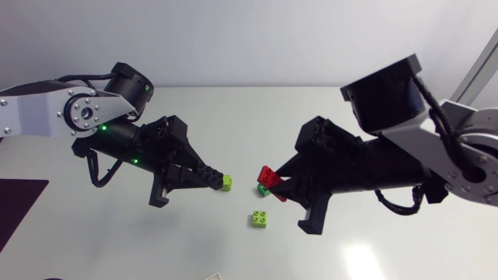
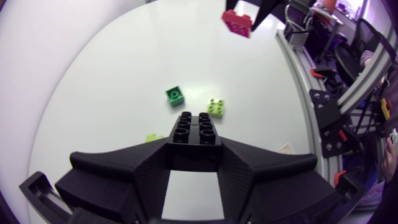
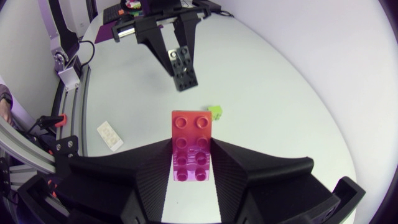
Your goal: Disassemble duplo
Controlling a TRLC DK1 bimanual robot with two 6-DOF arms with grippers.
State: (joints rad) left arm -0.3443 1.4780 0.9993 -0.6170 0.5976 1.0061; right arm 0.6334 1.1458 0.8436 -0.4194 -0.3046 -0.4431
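Bright overhead light, glare on the table (image 1: 362,257), soft shadows; wrist views fisheye-warped at edges

We count five bricks: one black brick (image 2: 196,124), one red brick (image 3: 193,127), one dark green brick (image 2: 175,94), two lime bricks (image 1: 261,219) (image 1: 226,183). We see two grippers, the left gripper (image 2: 196,149) and right gripper (image 3: 193,155), and one white tag (image 3: 107,135).

I can read no text, number or sign on any of my feeds. The only printed thing I find is a small white card (image 3: 109,135) lying on the table (image 3: 280,93) near its edge. It carries faint grey marks, but they are too small for me to make out as letters or digits.
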